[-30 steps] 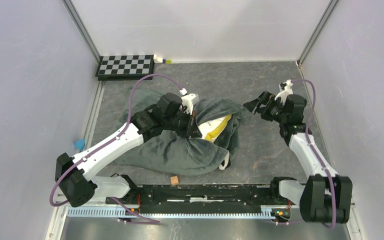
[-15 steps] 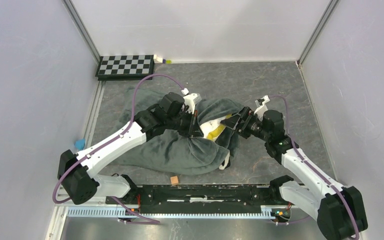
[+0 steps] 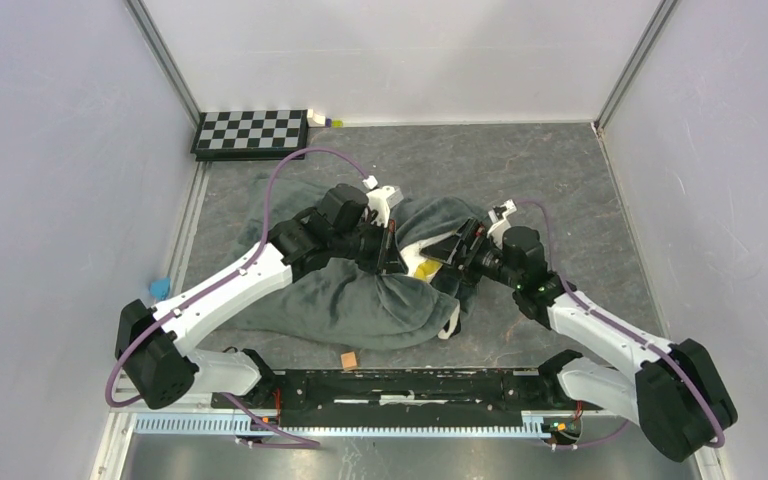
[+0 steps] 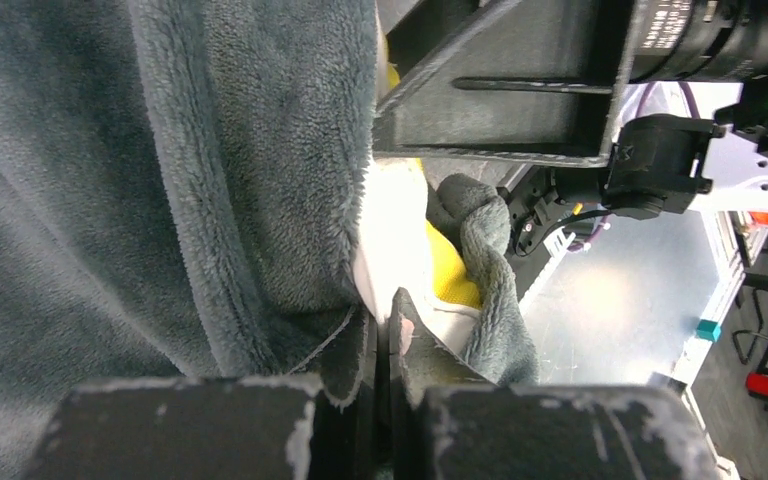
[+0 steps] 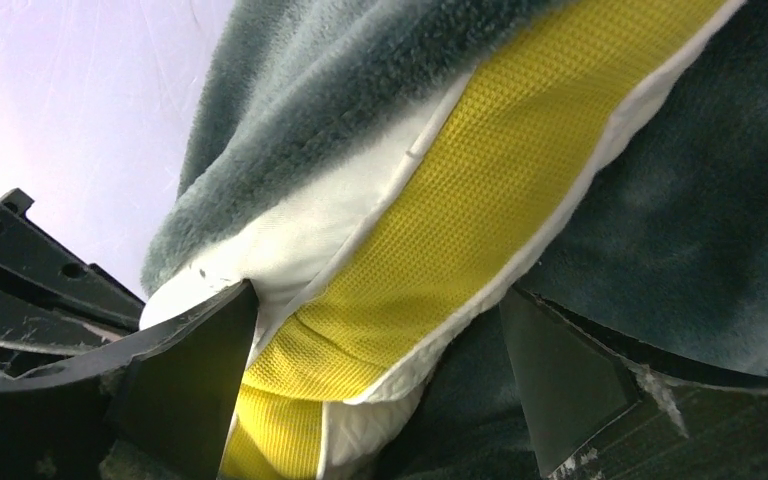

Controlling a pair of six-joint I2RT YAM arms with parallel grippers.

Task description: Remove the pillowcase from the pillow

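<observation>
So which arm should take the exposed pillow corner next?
Right. The right gripper, open, straddles the yellow-and-white corner of the pillow; the left gripper is shut on the pillowcase edge, so it is occupied.

The overhead view is evenly, softly lit and sharp throughout, with only faint shadows on the grey worktop (image 3: 560, 180). In the left wrist view its own fingers (image 4: 345, 355) blur at the bottom edge, while the right side washes out bright. The right wrist view glows pale at upper left; its fingers (image 5: 190, 370) are dark silhouettes, soft-edged.
</observation>
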